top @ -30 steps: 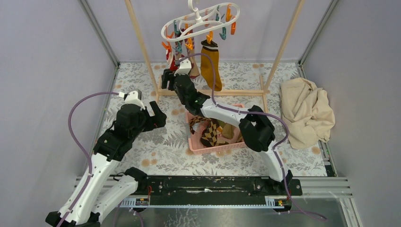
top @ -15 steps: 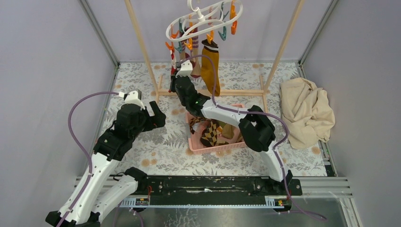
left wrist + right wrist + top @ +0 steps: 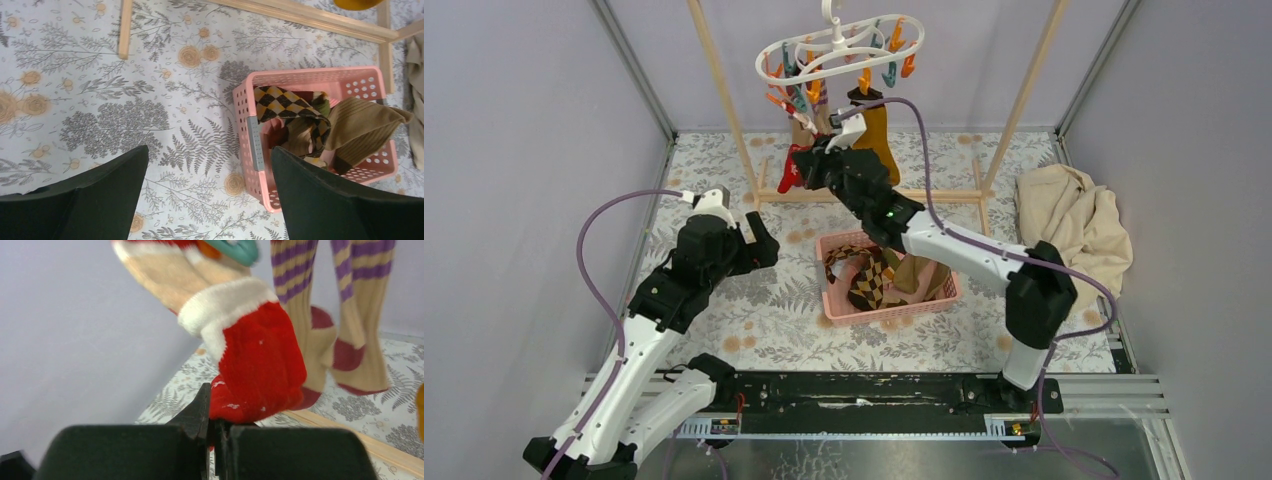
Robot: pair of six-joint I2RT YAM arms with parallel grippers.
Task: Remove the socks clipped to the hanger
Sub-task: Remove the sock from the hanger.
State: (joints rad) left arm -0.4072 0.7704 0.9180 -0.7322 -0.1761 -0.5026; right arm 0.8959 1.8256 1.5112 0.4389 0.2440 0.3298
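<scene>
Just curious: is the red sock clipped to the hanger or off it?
Clipped on: the red sock stretches up to an orange clip at its top, while the shut right gripper pinches it above the toe.

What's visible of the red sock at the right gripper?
The red sock is fuzzy-looking fabric: red foot, white fluffy band, beige leg with a red-and-white cuff. It hangs from the hanger, its top at an orange clip, stretched at a slant. The right gripper, shut, pinches it above the toe end. Purple-striped socks hang behind it.
</scene>
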